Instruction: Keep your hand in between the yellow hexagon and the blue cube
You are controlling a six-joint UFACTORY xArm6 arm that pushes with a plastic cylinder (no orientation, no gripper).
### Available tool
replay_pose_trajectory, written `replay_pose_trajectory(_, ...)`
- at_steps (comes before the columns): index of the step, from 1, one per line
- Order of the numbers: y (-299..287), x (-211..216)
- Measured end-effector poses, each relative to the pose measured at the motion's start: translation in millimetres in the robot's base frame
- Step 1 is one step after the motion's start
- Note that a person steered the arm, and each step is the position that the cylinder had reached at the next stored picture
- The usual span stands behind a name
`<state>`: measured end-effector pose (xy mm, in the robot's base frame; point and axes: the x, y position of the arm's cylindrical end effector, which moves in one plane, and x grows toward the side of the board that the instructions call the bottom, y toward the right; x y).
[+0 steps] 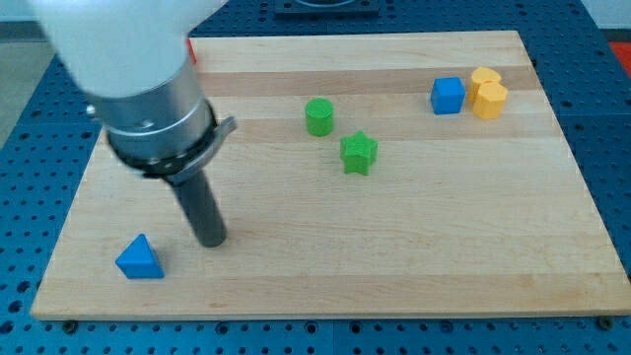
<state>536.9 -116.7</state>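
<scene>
Blue triangle beside my tip; labels unseen.

A robotics lab bench: a pale wooden desk lies on a blue perforated mounting plate, with small coloured test blocks and an industrial arm's metal-collared rod above.

We see a wooden board lying on a blue table full of little holes. A blue triangle sits near the board's bottom left corner. Near the middle stands a green cylinder. A green star sits close by, a little lower and to the view's right, not touching it.
</scene>
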Motion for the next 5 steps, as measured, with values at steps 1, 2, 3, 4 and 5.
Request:
replay_pose_trajectory(1, 57.2, -21.4)
replay_pose_trajectory(2, 132.5, -33.7)
replay_pose_trajectory(3, 199.9, -46.9)
replay_pose_trajectory(4, 261.8, -60.6)
replay_pose_trajectory(5, 316.3, -74.3)
